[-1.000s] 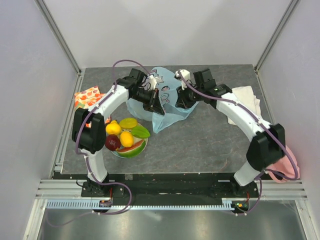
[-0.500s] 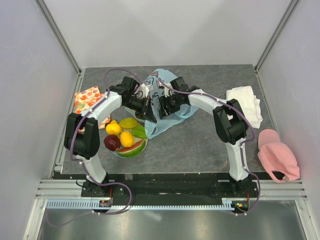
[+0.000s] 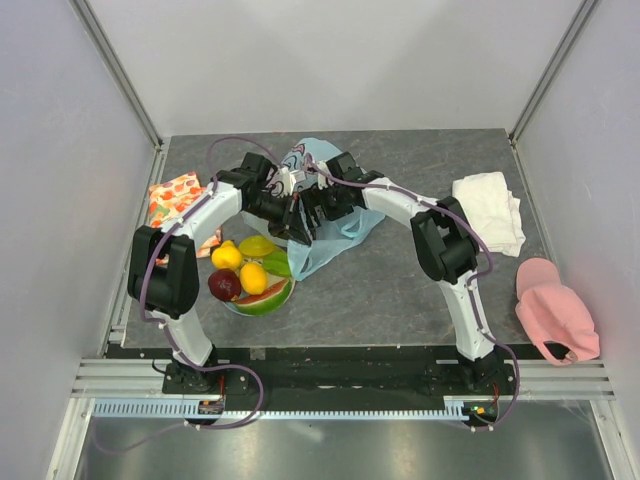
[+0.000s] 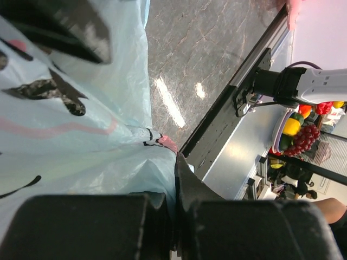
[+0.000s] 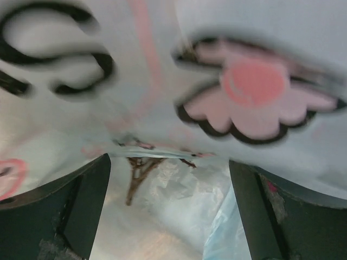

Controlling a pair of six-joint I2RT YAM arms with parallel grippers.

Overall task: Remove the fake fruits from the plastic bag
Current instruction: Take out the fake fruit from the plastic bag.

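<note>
White left arm [image 3: 212, 207], white right arm [image 3: 396, 202], black joints, purple cables, dark fingers [image 5: 76, 211]

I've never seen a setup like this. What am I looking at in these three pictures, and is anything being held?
A left arm and a right arm, both robots, are bolted at the near edge of a table. The wide picture comes from a fixed camera above and behind them. The other two come from a camera on each wrist, looking past its own gripper. On the table lie a blue plastic bag, a plate of fake fruits, a patterned cloth, a white towel and a pink cap. The left gripper is shut on a fold of the bag. The right gripper is open, fingers wide apart, with the bag right in front.
</note>
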